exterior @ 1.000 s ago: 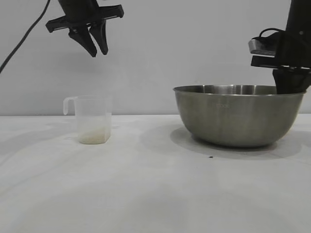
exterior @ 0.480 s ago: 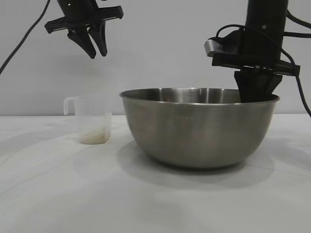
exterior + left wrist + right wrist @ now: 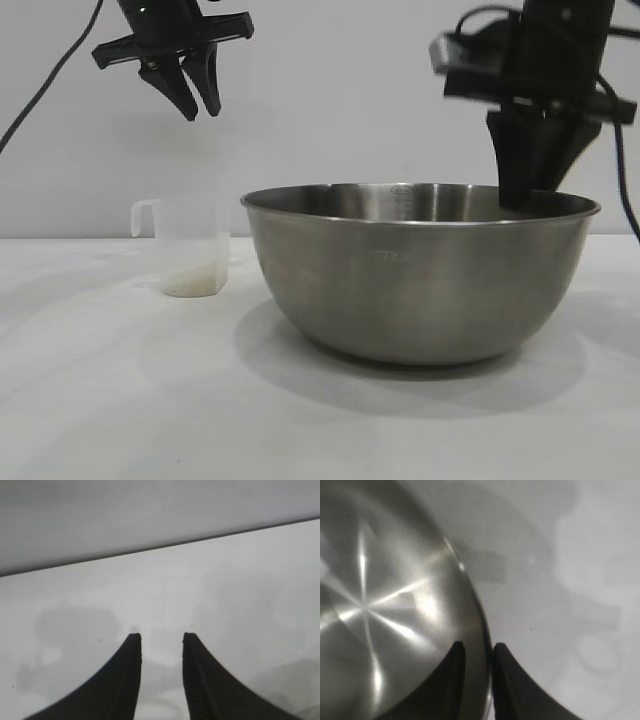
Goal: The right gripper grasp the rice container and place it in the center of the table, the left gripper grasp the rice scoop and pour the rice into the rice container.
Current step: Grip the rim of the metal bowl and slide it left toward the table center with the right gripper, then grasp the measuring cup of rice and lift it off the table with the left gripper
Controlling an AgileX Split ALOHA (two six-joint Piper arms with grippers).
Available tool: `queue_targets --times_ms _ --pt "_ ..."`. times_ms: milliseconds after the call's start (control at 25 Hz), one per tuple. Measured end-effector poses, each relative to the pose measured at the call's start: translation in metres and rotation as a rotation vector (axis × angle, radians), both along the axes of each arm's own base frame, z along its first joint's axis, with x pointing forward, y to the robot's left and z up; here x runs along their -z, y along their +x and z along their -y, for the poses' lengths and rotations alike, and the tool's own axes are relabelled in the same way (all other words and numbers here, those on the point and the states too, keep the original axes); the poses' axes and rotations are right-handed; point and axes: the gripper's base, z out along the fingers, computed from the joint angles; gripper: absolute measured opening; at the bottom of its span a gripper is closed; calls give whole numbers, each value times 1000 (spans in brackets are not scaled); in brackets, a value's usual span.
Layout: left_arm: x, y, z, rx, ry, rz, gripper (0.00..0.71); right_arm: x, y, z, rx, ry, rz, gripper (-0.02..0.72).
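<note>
Two grippers, one scoop, one bowl on the desk [image 3: 110, 400]. At far left, the left gripper [image 3: 198, 102] hangs high above the rice scoop [image 3: 190, 245], fingers a little apart and holding nothing; the wrist view shows only bare desk between them. The scoop stands upright at left, handle pointing away from the bowl, a thin layer of rice [image 3: 192, 283] at its bottom. Just beside it, near the middle, sits the rice container [image 3: 415, 270], one big steel bowl, nothing visible inside. At right, the right gripper [image 3: 476, 652] straddles the bowl's rim, one finger inside and one outside; whether it is pinching the rim or already loose cannot be told. Step judged: bowl placement about finished, release in hand. Next move calls for the right gripper to clear the rim, then the left to drop onto the scoop's handle and tip it over the bowl.
</note>
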Motion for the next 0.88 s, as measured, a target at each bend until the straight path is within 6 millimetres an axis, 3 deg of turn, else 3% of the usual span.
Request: queue_targets --times_ms 200,320,440,560,640,880 --pt "0 0 0 0 2 1 162 -7 -47 9 58 72 359 232" --pt "0 0 0 1 6 2 162 -18 -48 19 201 178 530 232" --pt "0 0 -1 1 9 2 162 -21 -50 29 262 205 490 232" --pt "0 0 -1 3 21 6 162 -8 -66 32 183 131 376 232" --pt "0 0 -1 3 23 6 162 -2 -80 37 158 99 373 232" --pt "-6 1 -9 -13 20 18 162 -11 -137 60 32 -26 450 232"
